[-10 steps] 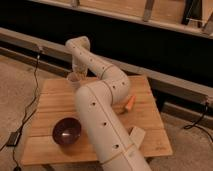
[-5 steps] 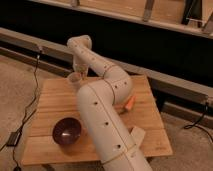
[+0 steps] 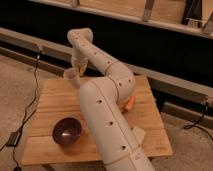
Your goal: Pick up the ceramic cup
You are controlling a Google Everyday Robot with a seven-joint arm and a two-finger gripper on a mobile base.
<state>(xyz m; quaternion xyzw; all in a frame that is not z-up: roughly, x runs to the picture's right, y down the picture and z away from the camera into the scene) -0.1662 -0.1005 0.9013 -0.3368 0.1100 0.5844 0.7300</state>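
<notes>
The ceramic cup [image 3: 71,76] is small and pale beige-pink. It is over the far left edge of the wooden table [image 3: 50,102]. My gripper [image 3: 77,64] is at the end of the white arm, directly above the cup and right at its rim. The cup hangs from the gripper, clear of the table. The arm stretches from the front right across the table and hides its middle.
A dark purple-brown bowl [image 3: 67,131] sits at the table's front left. A small orange object [image 3: 129,103] lies right of the arm. A pale object [image 3: 138,133] shows at the front right. Cables run on the floor to the left; a dark wall and ledge stand behind.
The far end of the arm has risen slightly. The cup has risen slightly with the gripper.
</notes>
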